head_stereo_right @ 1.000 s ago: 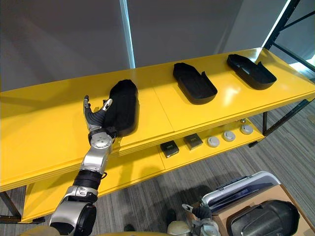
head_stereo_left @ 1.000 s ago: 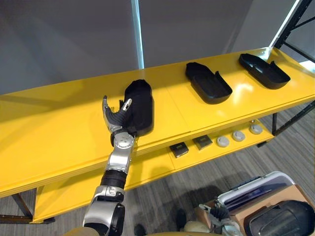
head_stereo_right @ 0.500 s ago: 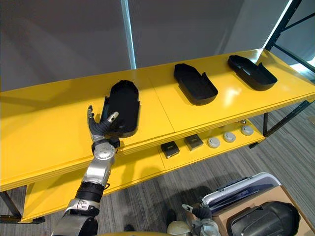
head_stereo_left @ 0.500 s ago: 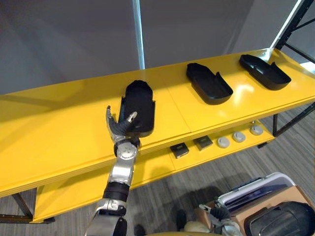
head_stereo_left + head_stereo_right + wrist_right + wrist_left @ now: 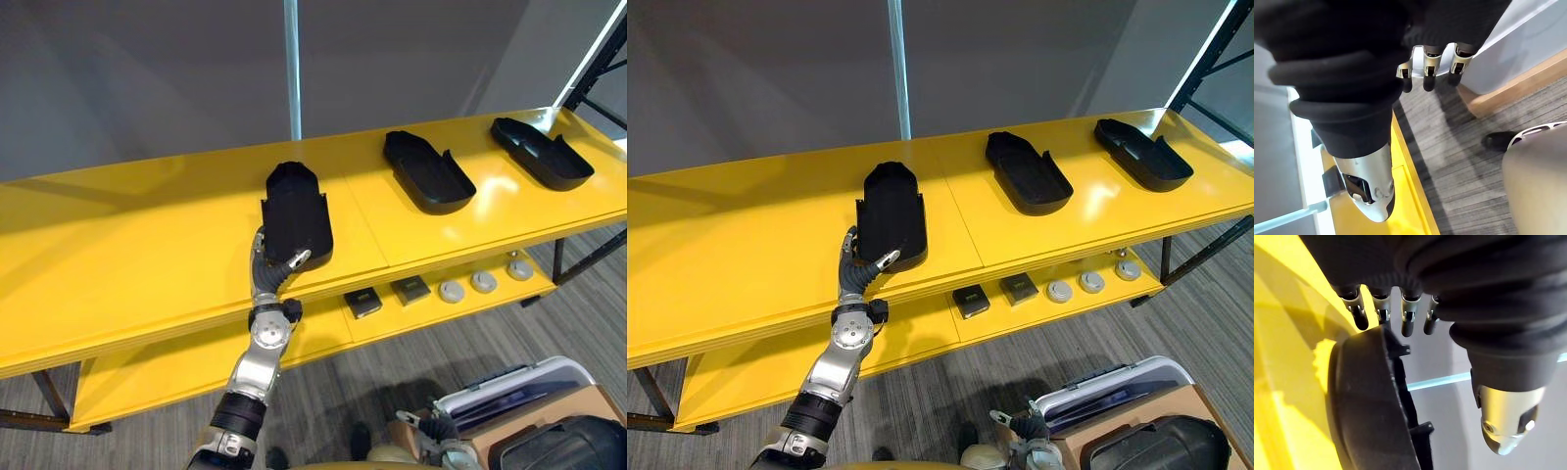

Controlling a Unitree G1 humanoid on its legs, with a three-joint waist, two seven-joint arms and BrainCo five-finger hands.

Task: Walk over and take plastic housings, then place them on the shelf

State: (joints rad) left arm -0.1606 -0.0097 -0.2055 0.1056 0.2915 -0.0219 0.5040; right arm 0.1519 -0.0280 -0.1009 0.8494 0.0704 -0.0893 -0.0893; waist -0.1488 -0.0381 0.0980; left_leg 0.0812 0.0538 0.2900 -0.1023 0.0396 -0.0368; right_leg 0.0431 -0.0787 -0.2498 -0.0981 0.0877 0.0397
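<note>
A black plastic housing (image 5: 297,211) lies hollow side up on the yellow top shelf (image 5: 127,255), left of middle. My left hand (image 5: 269,272) is open just in front of it at the shelf's front edge, fingers pointing up and holding nothing. In the left wrist view its fingertips (image 5: 1407,325) hover just short of the housing's (image 5: 1366,411) rim. Two more housings (image 5: 428,171) (image 5: 542,152) lie further right on the same shelf. My right hand (image 5: 1024,431) hangs low over the carpet, its fingers (image 5: 1425,73) relaxed and empty.
On the lower shelf lie two small black square parts (image 5: 362,302) and three grey discs (image 5: 483,282). At the lower right stand a white bin (image 5: 509,377) and a cardboard box with a dark housing (image 5: 578,436). A black rack post (image 5: 598,54) rises at the right.
My left hand stayed open and drew back toward the shelf's front edge. The housing stays flat on the shelf. The camera has shifted, moving everything rightward in view.
</note>
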